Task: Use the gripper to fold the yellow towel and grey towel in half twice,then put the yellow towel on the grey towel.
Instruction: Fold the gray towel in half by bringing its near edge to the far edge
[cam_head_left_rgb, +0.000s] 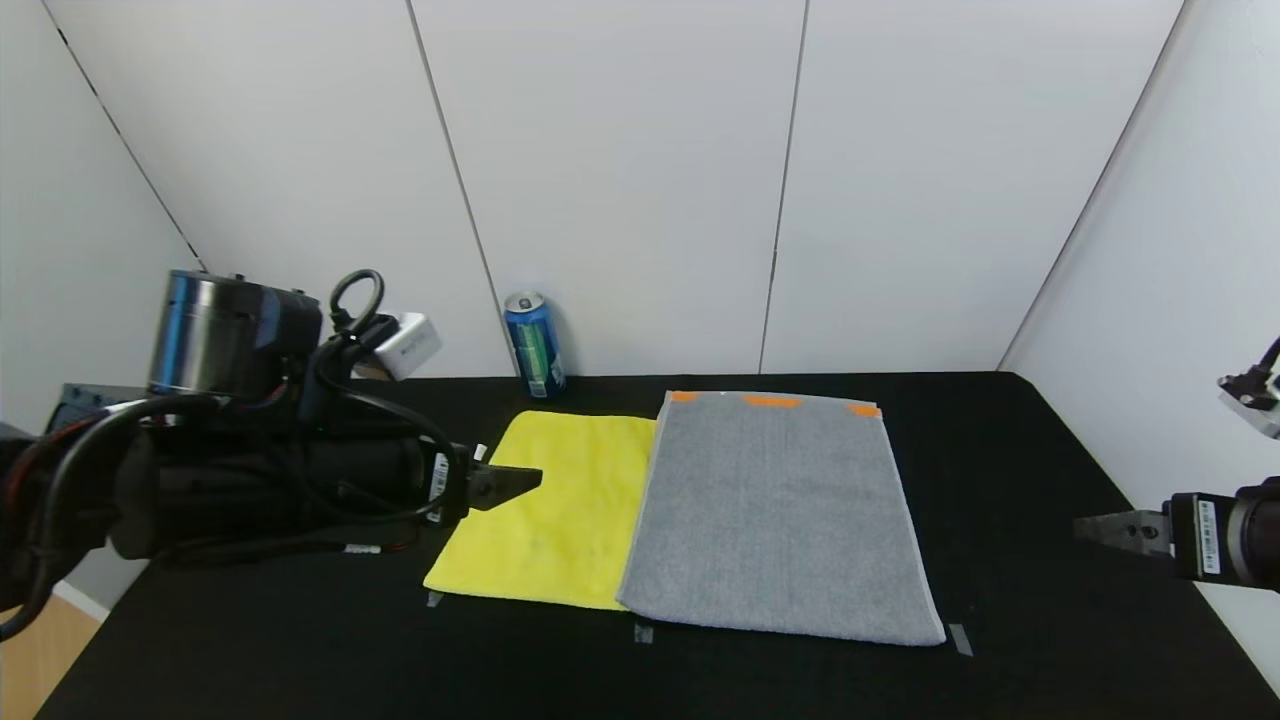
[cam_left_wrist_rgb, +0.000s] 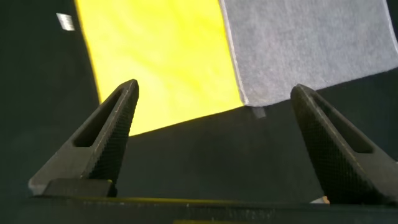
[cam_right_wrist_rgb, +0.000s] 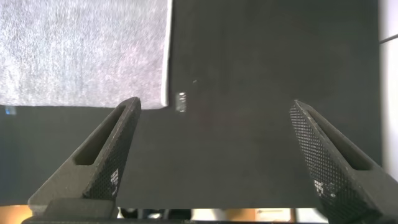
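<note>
Hovering over the left side of the table (cam_head_left_rgb: 1000, 450), with left gripper (cam_head_left_rgb: 515, 483) spread wide and gripping nothing, tips reaching over the left edge of the yellow towel (cam_head_left_rgb: 560, 510). Showing in the left wrist view as two dark ribbed fingers (cam_left_wrist_rgb: 106, 140) far apart, with the yellow towel's near corner and black cloth lying between them. Waiting at the table's right edge, right gripper (cam_head_left_rgb: 1110, 528) likewise gaping wide and carrying nothing, well apart from both towels; framing in its own wrist view bare black cloth, a strip of tape (cam_right_wrist_rgb: 181, 101) and the grey towel's near right corner.

Lying flat and unfolded near the middle of the table, yellow towel stretching from well short of the near edge toward the back, its right border just tucked under or touching the grey towel (cam_head_left_rgb: 780, 520). Spreading flat beside it on the right, grey towel being the larger, with orange patches (cam_head_left_rgb: 772, 401) running along its far edge. Standing upright at the back edge, behind the yellow towel, a blue and green can (cam_head_left_rgb: 534, 345). Marking the cloth below the towels' near corners, small grey tape strips (cam_head_left_rgb: 960, 638).
</note>
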